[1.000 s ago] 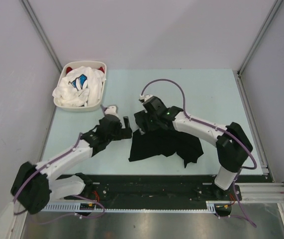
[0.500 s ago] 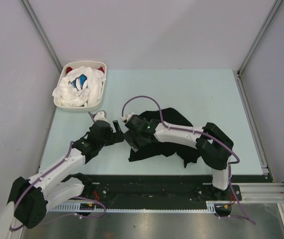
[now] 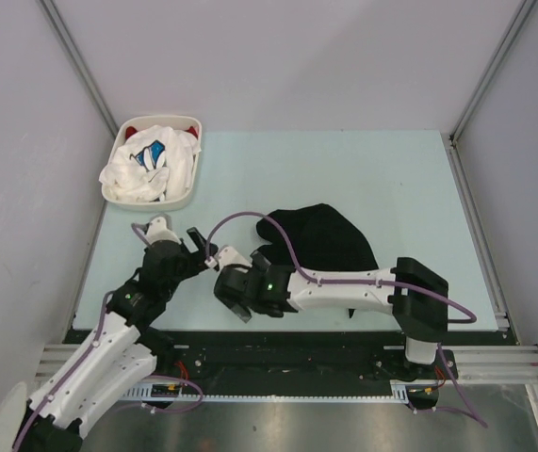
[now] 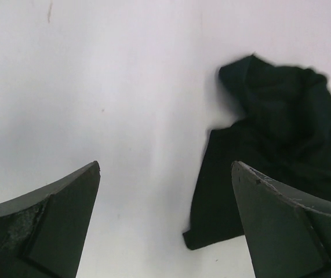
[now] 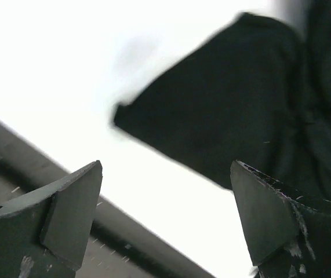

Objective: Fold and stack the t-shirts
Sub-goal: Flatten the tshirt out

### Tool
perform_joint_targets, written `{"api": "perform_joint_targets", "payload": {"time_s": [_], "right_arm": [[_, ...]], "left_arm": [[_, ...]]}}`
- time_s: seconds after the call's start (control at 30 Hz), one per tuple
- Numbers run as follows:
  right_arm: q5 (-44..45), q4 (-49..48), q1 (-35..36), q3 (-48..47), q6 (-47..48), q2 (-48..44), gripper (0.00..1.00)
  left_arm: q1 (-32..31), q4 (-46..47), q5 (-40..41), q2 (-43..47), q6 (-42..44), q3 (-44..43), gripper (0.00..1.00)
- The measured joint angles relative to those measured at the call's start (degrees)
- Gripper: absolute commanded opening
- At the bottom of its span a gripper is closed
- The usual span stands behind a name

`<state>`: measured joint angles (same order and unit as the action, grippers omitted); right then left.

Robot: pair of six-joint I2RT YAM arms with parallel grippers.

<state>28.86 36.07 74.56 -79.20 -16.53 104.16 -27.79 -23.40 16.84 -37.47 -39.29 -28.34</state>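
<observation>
Pale table [image 3: 391, 169] carries the black tee [image 3: 320, 235], crumpled toward its front edge. Our left gripper [image 3: 203, 247] and right gripper [image 3: 236, 299] gape wide, both empty. We reckon we should pinch separate corners low, then spread it flat.

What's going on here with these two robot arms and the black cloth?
Two arms are set to fold t-shirts. A black t-shirt lies bunched on the table; neither arm holds it. The left gripper and right gripper both hang open near its left side. A white t-shirt waits in the basket at the far left corner.
</observation>
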Motion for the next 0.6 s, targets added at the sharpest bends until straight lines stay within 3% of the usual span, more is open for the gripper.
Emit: {"api": "perform_joint_targets", "payload": {"time_s": [0.17,0.6], "right_arm": [[-4.98,-1.2,4.33,0.0,-1.03,-0.87,0.97],[-8.92,-10.21,0.98,3.82,-1.42,2.45,0.95]], "left_arm": [[0.5,-1.25,2.54,6.01,-1.64,-0.42,1.0],[3.13,-3.58,4.85,4.92,-1.79,-1.25,1.0]]}}
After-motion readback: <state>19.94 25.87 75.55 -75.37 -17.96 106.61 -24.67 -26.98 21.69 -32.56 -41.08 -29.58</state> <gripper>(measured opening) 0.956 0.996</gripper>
